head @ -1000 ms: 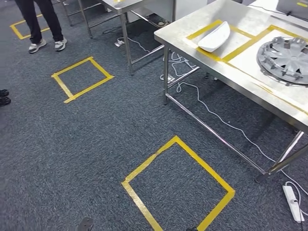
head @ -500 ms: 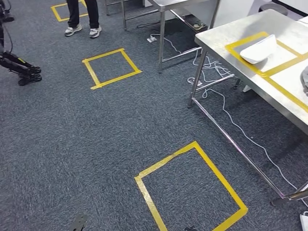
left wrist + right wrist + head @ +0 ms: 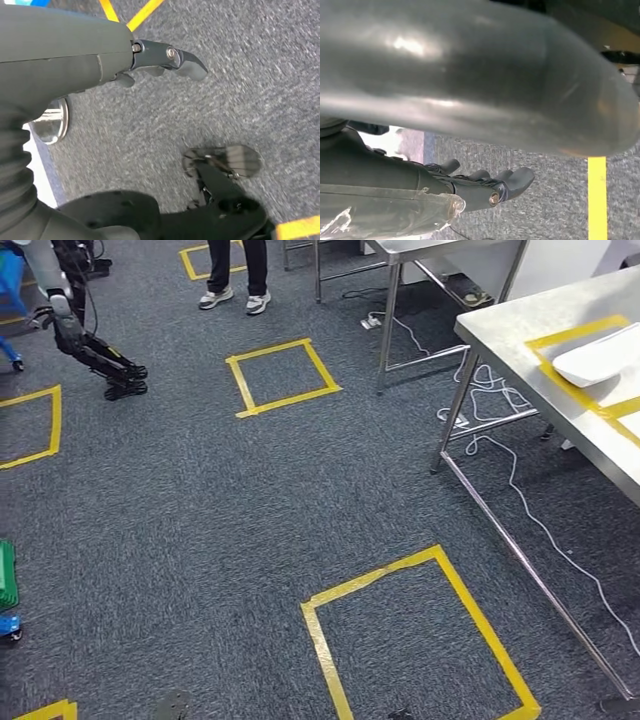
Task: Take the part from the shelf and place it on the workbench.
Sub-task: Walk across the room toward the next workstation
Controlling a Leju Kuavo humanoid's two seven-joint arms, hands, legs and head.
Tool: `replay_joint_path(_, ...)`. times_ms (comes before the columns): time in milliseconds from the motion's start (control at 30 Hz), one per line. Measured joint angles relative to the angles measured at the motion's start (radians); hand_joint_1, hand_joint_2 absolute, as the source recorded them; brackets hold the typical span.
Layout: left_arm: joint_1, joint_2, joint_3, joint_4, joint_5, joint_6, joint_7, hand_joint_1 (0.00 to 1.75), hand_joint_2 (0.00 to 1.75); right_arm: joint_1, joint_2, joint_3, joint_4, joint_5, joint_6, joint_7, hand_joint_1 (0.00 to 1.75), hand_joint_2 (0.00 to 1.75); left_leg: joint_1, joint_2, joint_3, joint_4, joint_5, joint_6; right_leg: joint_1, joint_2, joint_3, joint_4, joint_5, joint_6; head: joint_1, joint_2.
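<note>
– Part (image 3: 600, 360) first: where is it?

– One white, shell-shaped piece lies on the surface (image 3: 521, 325) at the right, inside a yellow tape frame (image 3: 545, 352). Whether that is the one meant, I cannot tell. The task speaks of a shelf, and I cannot place the shelf from here.

– And the hands?

– The left hand (image 3: 166, 57) hangs over the carpet, thumb out, fingers loose, nothing in it. The right hand (image 3: 486, 187) hangs likewise, fingers nearly straight and apart, nothing in them. A broad grey rounded shape (image 3: 471, 75) crosses close to that wrist camera; I cannot say what it is.

– So what is the step?

– By my reading, walking to the shelf with both hands free. The head looks down at carpet and a taped floor square (image 3: 377, 573) just ahead.

– How to do it well?

– I would step with the arms close to the body, so neither hand catches the surface's slanted leg (image 3: 455, 410). A person (image 3: 234, 270) stands farther off, and another robot (image 3: 83, 335) is at the far left. Give both room. Then I would stop square in a floor mark, so the reach for the shelf starts level and centred, and open the fingers wide only once the piece is in front.
</note>
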Motion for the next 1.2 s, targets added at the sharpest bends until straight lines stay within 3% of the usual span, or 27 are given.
replay_joint_path(33,-0.001,-0.001,0.000,0.000,-0.002,0.000,0.001,0.00,1.75,0.001,0.000,0.000,0.000,0.000,0.000,0.000,0.00,0.00,0.000,0.006,-0.022,0.051,-0.018,0.000,0.002,-0.009,-0.001,0.000,0.000,0.000,0.000,0.000)
replay_joint_path(67,0.000,-0.002,0.000,0.000,-0.002,0.000,0.002,0.00,1.75,0.001,0.000,0.000,0.000,0.001,0.000,0.000,0.00,0.00,0.000,0.008,-0.028,0.072,-0.018,0.000,0.002,-0.016,-0.002,0.000,0.000,-0.001,0.000,0.000)
replay_joint_path(100,0.001,-0.002,0.000,0.000,-0.002,0.000,0.003,0.00,1.75,0.001,-0.001,0.000,0.000,0.001,0.000,0.000,0.00,0.00,0.000,0.009,-0.015,0.054,0.000,0.001,0.003,-0.020,-0.002,0.000,0.000,0.000,0.000,0.000)
replay_joint_path(200,0.000,-0.002,0.000,0.000,-0.004,0.000,0.005,0.00,1.75,-0.002,-0.001,0.000,0.000,0.005,0.000,0.000,0.00,0.00,-0.001,0.014,0.091,-0.130,0.082,0.008,0.006,-0.027,-0.002,0.005,-0.003,0.005,-0.001,0.000)
replay_joint_path(233,-0.001,-0.003,0.000,0.000,-0.005,0.000,0.005,0.00,1.75,-0.003,-0.001,0.000,0.000,0.006,0.001,0.000,0.00,0.00,0.000,0.016,0.115,-0.176,0.093,0.010,0.008,-0.028,-0.004,0.008,-0.005,0.009,0.000,0.000)
replay_joint_path(300,-0.001,-0.005,0.000,0.000,-0.009,0.000,0.005,0.00,1.75,-0.003,-0.001,0.000,0.000,0.009,0.001,0.000,0.00,0.00,-0.001,0.016,0.128,-0.208,0.092,0.013,0.013,-0.029,-0.011,0.014,-0.007,0.004,0.001,0.000)
replay_joint_path(367,0.002,-0.006,0.000,0.000,-0.012,0.000,0.007,0.00,1.75,-0.002,-0.002,0.000,0.000,0.010,0.002,0.000,0.00,0.00,-0.003,0.015,0.126,-0.205,0.091,0.014,0.013,-0.029,-0.013,0.014,-0.006,-0.005,0.002,0.000)
replay_joint_path(400,0.003,-0.005,0.000,0.000,-0.012,0.000,0.007,0.00,1.75,-0.002,-0.002,0.000,0.000,0.011,0.003,0.000,0.00,0.00,-0.005,0.015,0.125,-0.203,0.091,0.017,0.011,-0.029,-0.013,0.014,-0.005,-0.004,0.002,0.000)
replay_joint_path(567,0.003,-0.004,0.000,0.000,-0.015,-0.003,0.009,0.00,1.75,-0.002,-0.002,0.000,0.000,0.011,0.003,0.000,0.00,0.00,-0.008,0.015,0.114,-0.184,0.084,0.029,0.008,-0.029,-0.017,0.019,-0.006,0.018,0.002,0.000)
replay_joint_path(733,0.002,-0.004,0.000,0.000,-0.016,-0.003,0.010,0.00,1.75,-0.002,-0.002,0.000,0.000,0.011,0.003,0.000,0.00,0.00,-0.008,0.015,0.088,-0.155,0.078,0.034,0.008,-0.029,-0.042,0.048,-0.012,0.029,0.002,0.000)
replay_joint_path(1067,0.003,-0.006,0.000,0.000,-0.017,-0.008,0.011,0.00,1.75,-0.002,-0.002,0.000,0.000,0.010,0.003,0.000,0.00,0.00,-0.008,0.015,0.045,-0.106,0.070,0.031,0.008,-0.029,-0.090,0.105,-0.023,0.027,0.002,0.000)
replay_joint_path(1200,0.003,-0.006,0.000,0.000,-0.017,-0.008,0.011,0.00,0.00,-0.002,-0.002,0.000,0.000,0.009,0.003,0.000,0.00,0.00,-0.010,0.015,0.031,-0.091,0.066,0.033,0.006,-0.029,-0.102,0.117,-0.024,0.028,0.001,0.000)
